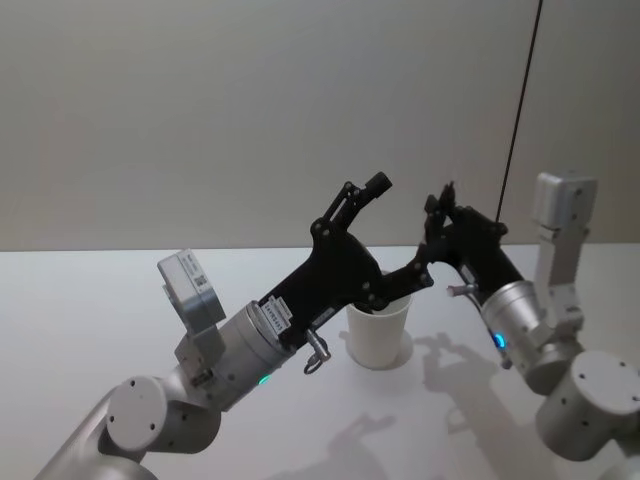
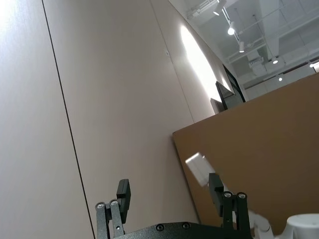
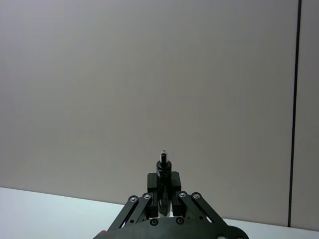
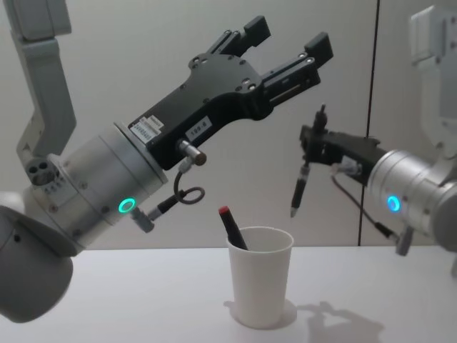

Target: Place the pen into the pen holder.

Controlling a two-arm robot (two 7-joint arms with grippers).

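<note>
The pen holder is a white paper cup (image 4: pixel 260 289) standing on the table (image 4: pixel 107 300), also seen from the head view (image 1: pixel 378 335). My right gripper (image 4: pixel 308 146) is shut on a dark pen (image 4: pixel 299 189), which hangs almost upright, tip down, above and just right of the cup's rim. From the right wrist view the pen's end (image 3: pixel 163 158) pokes out between the closed fingers of that gripper (image 3: pixel 163 181). My left gripper (image 4: pixel 289 43) hangs open and empty, high above the cup, tilted upward.
A second pen with a red end (image 4: pixel 232 225) leans inside the cup against its left rim. The white table is bare around the cup. A dark vertical seam (image 4: pixel 373 107) runs down the wall behind the right arm.
</note>
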